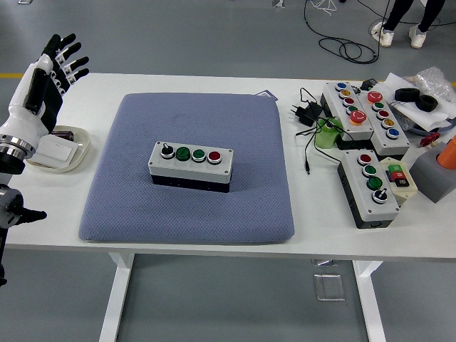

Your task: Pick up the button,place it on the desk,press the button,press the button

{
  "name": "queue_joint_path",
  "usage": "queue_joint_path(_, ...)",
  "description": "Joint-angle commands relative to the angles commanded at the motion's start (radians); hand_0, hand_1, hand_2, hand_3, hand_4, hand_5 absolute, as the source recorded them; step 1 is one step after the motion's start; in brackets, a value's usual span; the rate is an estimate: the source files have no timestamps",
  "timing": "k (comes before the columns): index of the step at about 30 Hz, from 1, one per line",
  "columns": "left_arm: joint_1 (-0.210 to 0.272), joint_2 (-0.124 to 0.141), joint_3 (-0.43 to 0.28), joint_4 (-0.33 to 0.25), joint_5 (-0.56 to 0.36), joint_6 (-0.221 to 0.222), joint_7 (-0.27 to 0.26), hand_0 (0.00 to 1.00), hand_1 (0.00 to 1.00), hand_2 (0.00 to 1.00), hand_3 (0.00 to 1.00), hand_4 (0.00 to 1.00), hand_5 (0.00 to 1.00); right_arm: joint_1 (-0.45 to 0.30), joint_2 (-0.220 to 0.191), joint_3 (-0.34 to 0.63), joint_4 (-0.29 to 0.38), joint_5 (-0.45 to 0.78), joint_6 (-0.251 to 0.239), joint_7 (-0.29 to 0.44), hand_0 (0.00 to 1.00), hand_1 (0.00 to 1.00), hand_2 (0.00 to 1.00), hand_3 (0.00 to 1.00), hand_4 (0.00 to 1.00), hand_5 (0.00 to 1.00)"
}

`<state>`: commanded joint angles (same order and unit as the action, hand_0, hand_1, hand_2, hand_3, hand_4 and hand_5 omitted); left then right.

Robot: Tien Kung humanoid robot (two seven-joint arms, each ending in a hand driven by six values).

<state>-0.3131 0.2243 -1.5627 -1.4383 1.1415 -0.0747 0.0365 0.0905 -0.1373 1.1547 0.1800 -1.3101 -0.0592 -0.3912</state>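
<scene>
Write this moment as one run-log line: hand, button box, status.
left hand: open, raised at the table's left edge, holds nothing | button box: flat on blue pad, untouched | right hand: out of view | status: no press under way

**Left hand raised at the left edge, fingers spread**

The left hand [44, 78] is held upright at the picture's left edge, palm turned rightward; its dark-tipped fingers [65, 51] are spread and nothing is held; the white forearm is seen running down to a metal wrist ring at the lower left.
</scene>
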Motion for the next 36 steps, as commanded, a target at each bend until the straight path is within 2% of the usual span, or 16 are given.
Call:
queue_joint_path(3,0.038,-0.011,-0.020,-0.025,0.024,-0.041,0.011,0.820,0.858,0.923,0.902,0.740,0.998,0.001,-0.001,0.003,0.000,-0.006,0.001,-0.001,0.665,0.630,0.702,0.579,0.358,0.204)
queue_joint_path(7,0.076,-0.026,-0.044,-0.054,0.042,-0.061,0.012,0.820,0.860,0.929,0.909,0.733,0.998,0.001,-0.001,0.003,0.000,-0.010,0.002,-0.001,0.665,0.629,0.703,0.579,0.356,0.203)
queue_joint_path(11,0.106,-0.024,-0.052,-0.080,0.042,-0.082,0.005,0.821,0.863,0.928,0.910,0.730,0.998,0.000,-0.003,0.004,0.000,-0.014,0.003,-0.001,0.665,0.629,0.703,0.579,0.354,0.199)
queue_joint_path(15,0.155,-0.038,-0.063,-0.121,0.054,-0.101,0.008,0.821,0.863,0.928,0.910,0.730,0.998,-0.003,-0.006,0.008,0.000,-0.028,0.005,-0.002,0.665,0.629,0.703,0.579,0.354,0.199)
queue_joint_path(19,0.214,-0.072,-0.077,-0.164,0.081,-0.114,0.012,0.822,0.871,0.932,0.910,0.729,0.998,-0.009,-0.009,0.011,0.000,-0.040,0.008,-0.003,0.664,0.631,0.703,0.579,0.354,0.200)
queue_joint_path(21,0.252,-0.099,-0.082,-0.184,0.075,-0.106,0.012,0.822,0.871,0.932,0.910,0.729,0.998,-0.013,-0.011,0.013,0.000,-0.044,0.007,-0.002,0.664,0.631,0.703,0.579,0.354,0.200)
queue_joint_path(23,0.288,-0.113,-0.077,-0.202,0.059,-0.098,0.010,0.822,0.866,0.928,0.906,0.727,0.998,-0.015,-0.012,0.017,0.000,-0.052,0.007,-0.003,0.663,0.632,0.704,0.579,0.354,0.201)
queue_joint_path(28,0.340,-0.109,-0.055,-0.223,0.086,-0.090,0.000,0.822,0.866,0.928,0.906,0.727,0.998,-0.018,-0.016,0.014,0.000,-0.056,0.011,-0.003,0.663,0.632,0.704,0.579,0.354,0.201)
queue_joint_path(36,0.356,-0.096,-0.039,-0.226,0.077,-0.076,-0.005,0.818,0.863,0.921,0.895,0.724,0.998,-0.017,-0.020,0.020,0.000,-0.068,0.012,-0.002,0.661,0.632,0.704,0.580,0.353,0.201)
